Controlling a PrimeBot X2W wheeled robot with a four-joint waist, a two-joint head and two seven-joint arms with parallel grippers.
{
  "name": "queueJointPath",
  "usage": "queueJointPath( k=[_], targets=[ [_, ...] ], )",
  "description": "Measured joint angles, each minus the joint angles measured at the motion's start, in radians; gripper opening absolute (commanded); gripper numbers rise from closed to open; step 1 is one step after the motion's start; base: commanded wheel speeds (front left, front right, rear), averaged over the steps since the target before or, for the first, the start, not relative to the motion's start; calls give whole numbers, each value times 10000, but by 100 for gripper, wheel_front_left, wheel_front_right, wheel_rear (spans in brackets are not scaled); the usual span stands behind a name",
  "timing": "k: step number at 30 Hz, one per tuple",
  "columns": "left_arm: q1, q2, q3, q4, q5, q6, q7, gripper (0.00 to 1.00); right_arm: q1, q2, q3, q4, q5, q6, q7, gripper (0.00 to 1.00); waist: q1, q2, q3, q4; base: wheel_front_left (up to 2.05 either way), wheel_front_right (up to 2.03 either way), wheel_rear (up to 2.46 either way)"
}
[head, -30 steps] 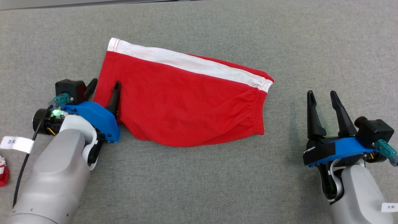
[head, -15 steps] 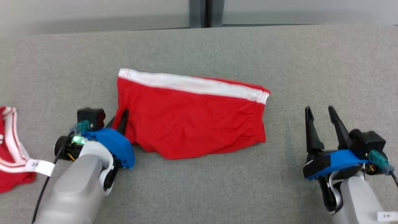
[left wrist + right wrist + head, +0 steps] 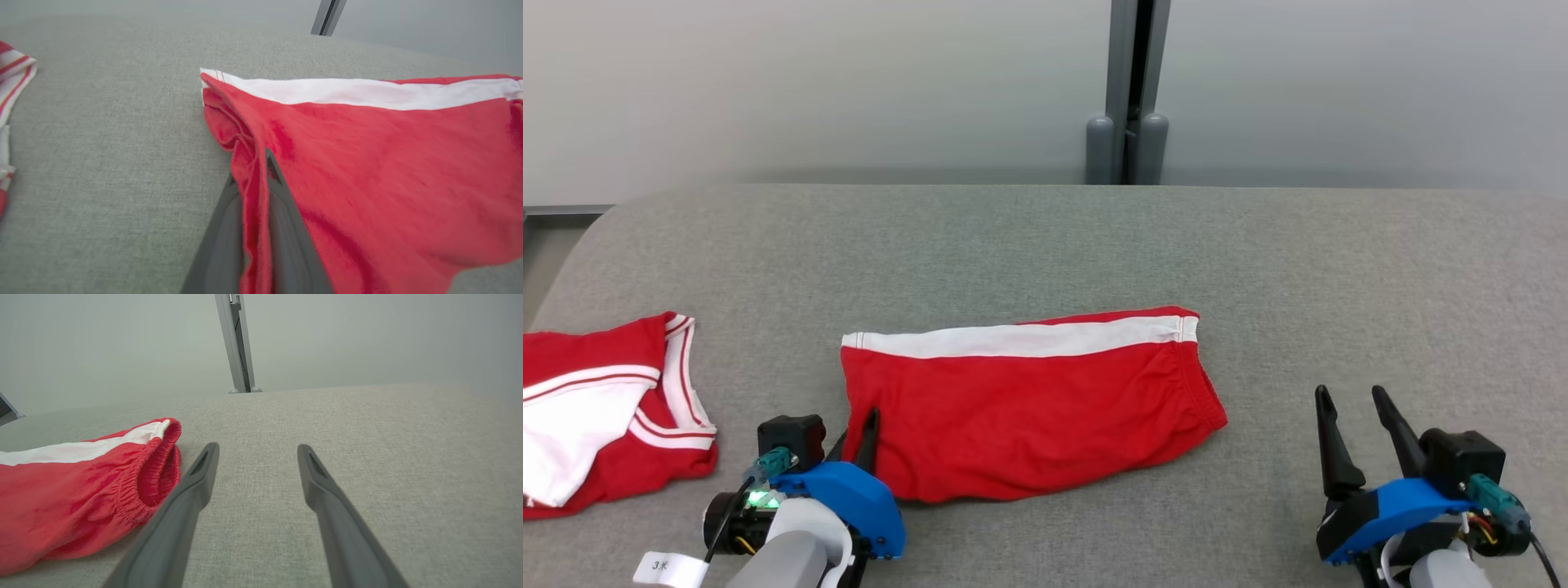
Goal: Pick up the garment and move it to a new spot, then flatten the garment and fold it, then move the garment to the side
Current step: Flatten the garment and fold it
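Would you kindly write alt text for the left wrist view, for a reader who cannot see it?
The left end effector is shut on a bunched edge of red shorts with a white stripe, lying on a grey fabric surface. Part of another red-and-white garment shows at the left edge.

Grey felt tbl (image 3: 1045, 245), pale wall (image 3: 768, 82).

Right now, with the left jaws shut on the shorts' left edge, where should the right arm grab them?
I'd grip the elastic waistband of the shorts, at its near corner. Bring the right gripper in low from the right, jaws open: that end faces it, gapes slightly and bunches thick enough to pinch.
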Motion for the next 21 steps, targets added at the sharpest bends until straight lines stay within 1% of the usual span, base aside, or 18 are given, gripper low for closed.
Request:
queueJointPath(
  k=[1,5,7,9,11,15,21],
  targets=[
    [112,56,167,-341,190,169,-6,100,51,0,58,19,6,0,0,100,0,0,-40,59,0,0,0],
    [881,190,1127,-1871,999,836,-6,100,98,2,347,58,144,0,-2,100,1,0,-114,274,0,0,0],
    [1330,159,1567,-2602,1453,1001,-8,100,16,2,548,48,249,0,0,100,1,0,-102,393,0,0,0],
    [1732,73,1921,-3112,1879,1074,-6,100,-204,0,794,90,341,0,-2,100,2,0,-76,531,0,0,0],
    [2061,-50,2171,-3459,2240,1034,-8,100,-534,2,1003,249,362,0,-2,100,2,0,-45,699,0,0,0],
    [2348,-261,2481,-3797,2872,771,-8,100,-1134,2,1271,972,332,0,-2,100,2,0,48,1100,0,0,0],
    [2438,-520,2907,-4029,3590,341,-8,100,-1695,10,848,2775,-209,0,0,100,3,0,278,1695,0,0,0]
  ],
)
